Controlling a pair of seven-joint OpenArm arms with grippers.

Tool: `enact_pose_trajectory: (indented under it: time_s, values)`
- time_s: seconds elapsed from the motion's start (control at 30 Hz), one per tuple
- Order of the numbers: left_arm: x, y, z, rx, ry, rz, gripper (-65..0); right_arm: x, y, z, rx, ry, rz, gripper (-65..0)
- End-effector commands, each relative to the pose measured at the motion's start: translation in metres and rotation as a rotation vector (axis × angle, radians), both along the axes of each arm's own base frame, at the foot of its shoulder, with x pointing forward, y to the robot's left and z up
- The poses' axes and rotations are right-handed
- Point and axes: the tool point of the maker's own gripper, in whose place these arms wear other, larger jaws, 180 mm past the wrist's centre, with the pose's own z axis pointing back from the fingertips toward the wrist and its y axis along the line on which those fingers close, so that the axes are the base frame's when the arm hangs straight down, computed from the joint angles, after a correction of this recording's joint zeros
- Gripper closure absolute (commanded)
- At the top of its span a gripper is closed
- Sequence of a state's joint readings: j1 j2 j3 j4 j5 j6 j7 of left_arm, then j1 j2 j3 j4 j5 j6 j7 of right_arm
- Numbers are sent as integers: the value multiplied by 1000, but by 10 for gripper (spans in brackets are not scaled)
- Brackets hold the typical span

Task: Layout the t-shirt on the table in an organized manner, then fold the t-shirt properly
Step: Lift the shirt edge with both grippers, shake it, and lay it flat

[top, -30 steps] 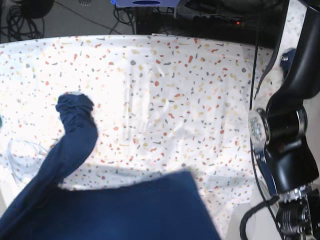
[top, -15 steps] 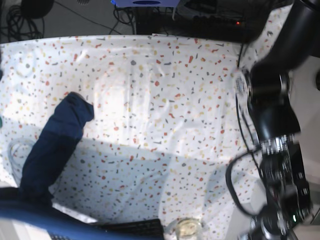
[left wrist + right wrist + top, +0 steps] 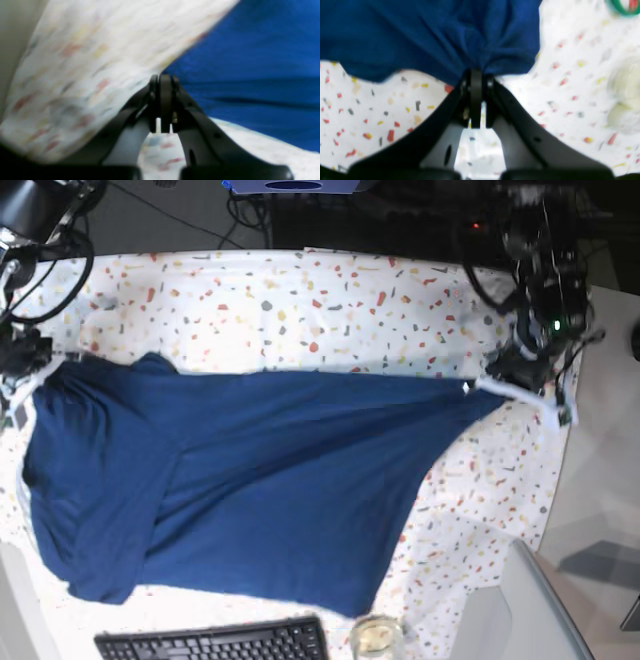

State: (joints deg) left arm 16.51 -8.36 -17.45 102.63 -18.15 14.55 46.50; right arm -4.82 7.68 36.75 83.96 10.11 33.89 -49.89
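Observation:
The navy-blue t-shirt [image 3: 250, 480] lies spread wide across the speckled table [image 3: 330, 310], pulled taut between my two grippers. My left gripper [image 3: 497, 385] is at the table's right side, shut on the shirt's right tip. In the left wrist view, the left gripper [image 3: 162, 78] is closed at the edge of the blue cloth [image 3: 250, 75]. My right gripper [image 3: 40, 370] is at the left edge. In the right wrist view, the right gripper [image 3: 476, 72] is shut on bunched blue fabric [image 3: 432, 32].
A black keyboard [image 3: 215, 645] and a small glass [image 3: 375, 635] sit at the front edge. A grey panel [image 3: 510, 610] stands at the front right. Cables and dark equipment lie behind the table. A green ring [image 3: 622, 7] shows near the right gripper.
The shirt hung spread near the camera, across the left and middle. Now it is stretched flat across the table, and both arms have swung down and away from the camera.

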Motion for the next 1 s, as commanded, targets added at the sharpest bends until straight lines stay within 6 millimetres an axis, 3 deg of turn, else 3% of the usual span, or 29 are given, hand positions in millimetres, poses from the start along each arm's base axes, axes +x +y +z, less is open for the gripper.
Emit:
enact_pose_trajectory:
  time_s: [0.0,0.2,0.37,0.43,0.67,0.97]
  values:
    - [1,11,9,36,-33,2,0,6,-7,8,-15,-36,1,-2]
    - [-38,42,-2,88,47,41,0,-14,-8,-4,-13,-17,-3,-2]
    - [-53,40,-9,95,87,4,0,-24,-10,-14,-3,17,-19,-2]
    - [-59,38,-13,92,103,-9,0,-37,-19,-21,10,41,-69,-2]
    - [-65,38,-16,90,119,-9,0,-63,-29,-35,34,90,-134,-2]
    - [-65,37,-16,91,119,-12,0,-62,-29,-35,34,87,-134,-2]
